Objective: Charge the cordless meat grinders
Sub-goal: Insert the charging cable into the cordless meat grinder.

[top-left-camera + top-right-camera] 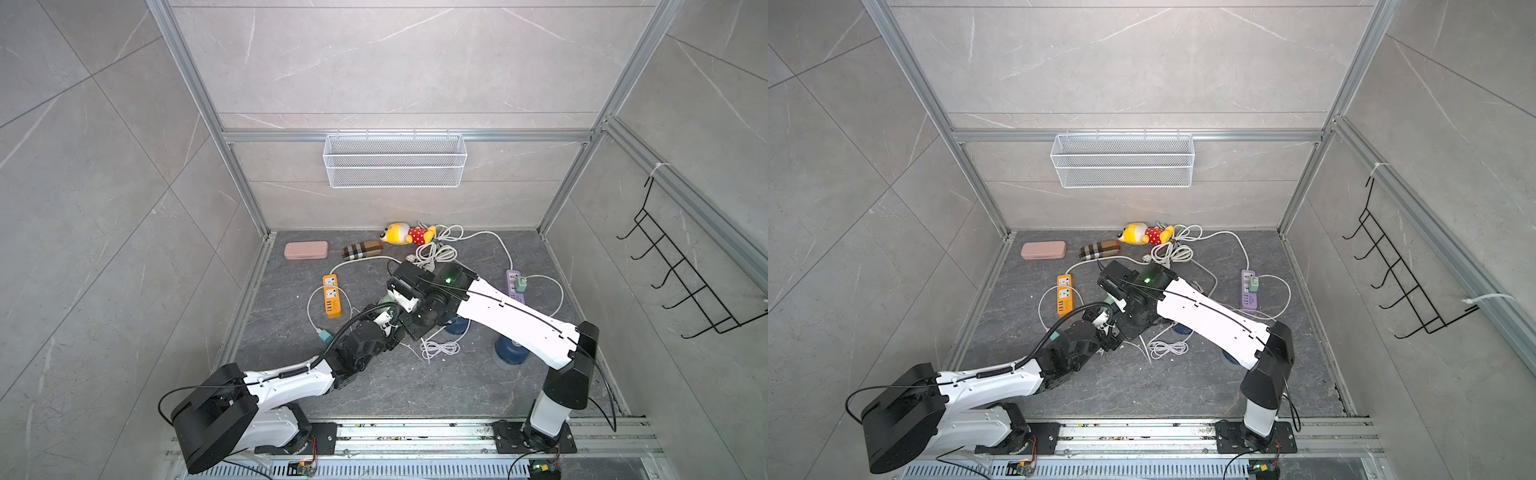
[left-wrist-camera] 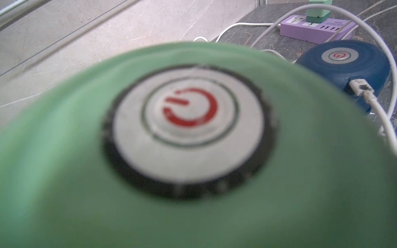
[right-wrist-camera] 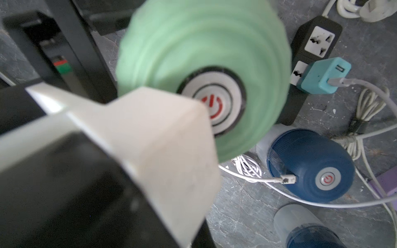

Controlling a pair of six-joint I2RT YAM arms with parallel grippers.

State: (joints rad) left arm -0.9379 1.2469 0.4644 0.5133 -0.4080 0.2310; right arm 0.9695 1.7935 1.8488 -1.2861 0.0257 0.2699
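**Left wrist view showing little but the mint green grinder (image 2: 300, 171)**

Both arms are meeting over the middle of the dark surface (image 1: 415, 386). The left hand (image 1: 390, 324) is sitting right at the green dome, which is lying near the centre, just beside the black power strip (image 3: 309, 32). Its jaws are standing wide, but its fingers are showing in no view. I cannot tell whether they are clamping the dome or only bracketing it, nor whether the unit is resting on its base or hanging clear. The right hand (image 3: 199, 120) is fully closed, with nothing showing between its fingers, and its tip is hovering in front of the silver button (image 3: 227, 101).

One dark blue grinder (image 3: 300, 154) is sitting just beside the green one, and a second dark blue grinder (image 3: 311, 234) is sitting nearby. A teal adapter (image 3: 322, 75) is sitting in the black strip with a cable leading out. A white cable plug (image 3: 286, 179) is going into the first blue unit's side.

By its look, the green unit is going to handle as a hard, smooth shell. It is faintly ribbed but rounded, probably top-heavy, and likely to be slipping out of a narrow pinch. The widest band below the button is looking like the best hold, leaving free the side where the blue one is taking its plug.
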